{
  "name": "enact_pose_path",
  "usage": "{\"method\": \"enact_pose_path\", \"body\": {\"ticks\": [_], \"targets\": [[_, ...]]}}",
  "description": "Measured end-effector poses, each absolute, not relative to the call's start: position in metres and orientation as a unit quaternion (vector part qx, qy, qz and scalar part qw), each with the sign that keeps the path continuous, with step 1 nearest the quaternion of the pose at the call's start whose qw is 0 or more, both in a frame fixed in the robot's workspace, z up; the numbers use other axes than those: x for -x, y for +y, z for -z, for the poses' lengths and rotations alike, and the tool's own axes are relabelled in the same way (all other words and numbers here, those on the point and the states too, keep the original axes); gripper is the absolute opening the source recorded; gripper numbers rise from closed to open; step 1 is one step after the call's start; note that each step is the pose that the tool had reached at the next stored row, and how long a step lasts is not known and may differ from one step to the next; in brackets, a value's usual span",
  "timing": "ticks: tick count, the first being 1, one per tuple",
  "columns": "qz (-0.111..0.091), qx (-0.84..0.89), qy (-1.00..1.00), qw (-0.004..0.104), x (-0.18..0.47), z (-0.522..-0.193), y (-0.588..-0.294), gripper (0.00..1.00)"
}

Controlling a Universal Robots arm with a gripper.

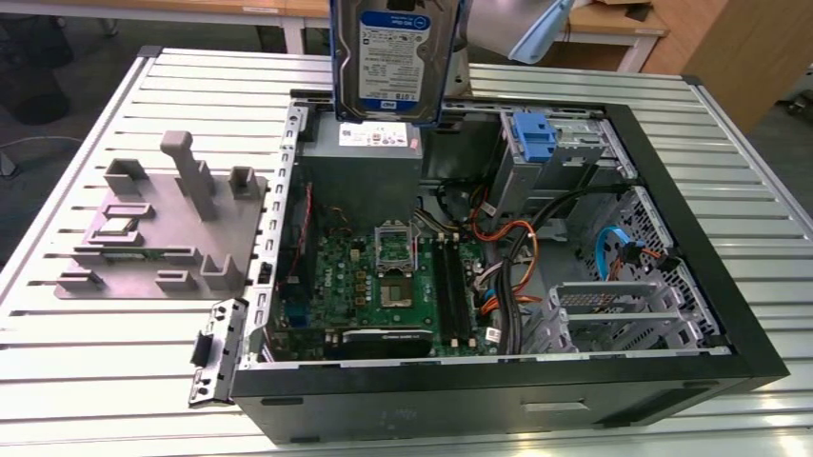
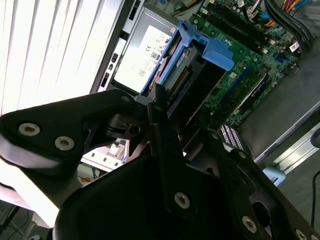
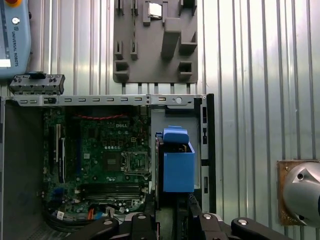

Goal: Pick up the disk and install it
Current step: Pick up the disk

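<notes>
Aloft over the open computer case, the fingers clamp the disk, its blue-and-white label in plain sight.

jaws black, angular linkage | silver screws | matte finish

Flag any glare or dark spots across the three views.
Second wrist view: ribbed metal table blown out white, black gripper nearly silhouetted. Exterior view: even light, mild sheen on the table, no glare on the silver hard drive in blue plastic carrier. First wrist view: even, streaky reflections along the table.
</notes>
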State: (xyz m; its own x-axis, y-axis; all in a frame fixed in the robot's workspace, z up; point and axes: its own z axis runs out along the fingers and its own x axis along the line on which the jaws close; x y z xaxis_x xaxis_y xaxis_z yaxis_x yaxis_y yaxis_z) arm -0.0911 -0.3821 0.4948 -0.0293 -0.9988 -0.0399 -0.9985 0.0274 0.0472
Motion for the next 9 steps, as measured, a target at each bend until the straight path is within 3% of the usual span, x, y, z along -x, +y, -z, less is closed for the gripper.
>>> {"method": "enact_pose_path", "body": {"ticks": [9], "targets": [[0.031, -0.697, -0.717, 0.002, 0.091, -0.495, -0.394, 0.35]]}}
